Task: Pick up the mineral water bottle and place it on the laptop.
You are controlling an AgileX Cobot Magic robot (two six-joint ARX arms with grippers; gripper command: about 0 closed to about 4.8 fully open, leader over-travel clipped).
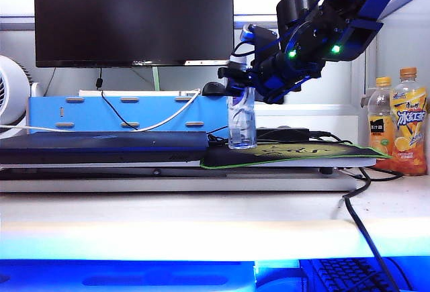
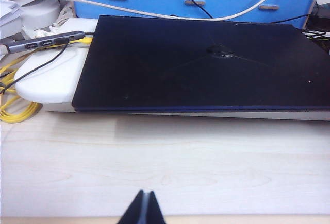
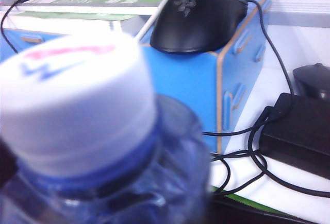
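Observation:
The mineral water bottle (image 1: 242, 121) stands upright on the far-left part of the mouse pad, just right of the laptop (image 1: 101, 146). My right gripper (image 1: 236, 77) reaches in from the right at the bottle's neck and shoulder, its dark fingers on either side. The right wrist view is filled by the white cap (image 3: 77, 105) and the clear blue-tinted shoulder; the fingers are hidden there, so contact is unclear. The laptop (image 2: 206, 64) lies flat and closed, a dark slab in the left wrist view. My left gripper (image 2: 144, 206) hangs shut over the pale desk in front of it, holding nothing.
A green-edged mouse pad (image 1: 302, 151) lies right of the laptop. Behind stand a monitor (image 1: 134, 17) and a blue organiser (image 1: 127, 111) with a black mouse (image 3: 198, 15) on it. Two orange drink bottles (image 1: 408, 121) stand far right. A power adapter (image 3: 301, 131) and cables lie behind the pad.

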